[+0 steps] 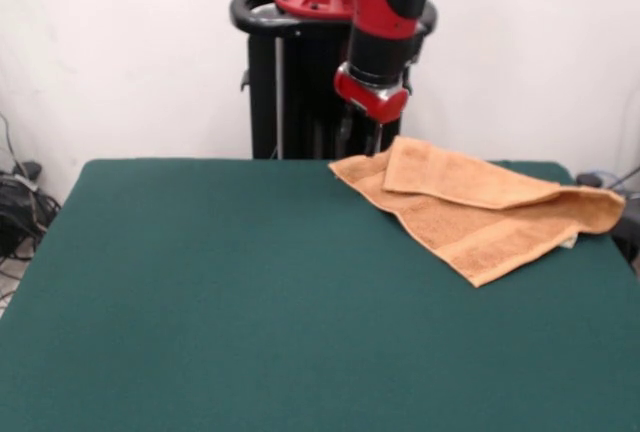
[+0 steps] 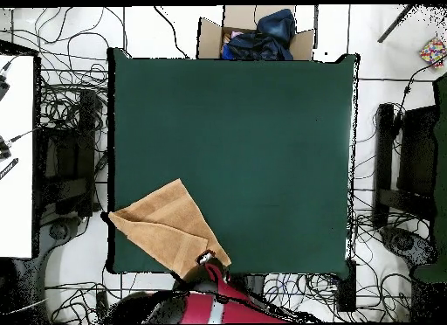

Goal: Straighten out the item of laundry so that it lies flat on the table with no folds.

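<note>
The near half of the table [image 1: 200, 332] is bare green felt, so there is plenty of room to spread the cloth toward the front. Further back, on the right side in the front view, lies the towel [image 1: 480, 212], folded over itself: an upper flap covers the part beneath, and a woven band runs along the lower layer's near edge. Its right end reaches the table's edge, and a bit of white label [image 1: 570, 242] peeks out there. From overhead the towel [image 2: 166, 225] sits in the corner close to the robot's base, one tip at the table's side edge.

At the far corner of the towel, the gripper [image 1: 377, 142] hangs just above or touching the cloth; I cannot tell whether it is clenched or released, nor whether it has any fabric.

The step in hand looks like taking the corner of the upper flap. To do it well, I judge it should pinch only the top layer, lift just enough to clear the lower layer, then draw the flap away from the fold line toward the open felt. Catching both layers would drag the whole towel instead of unfolding it.
</note>
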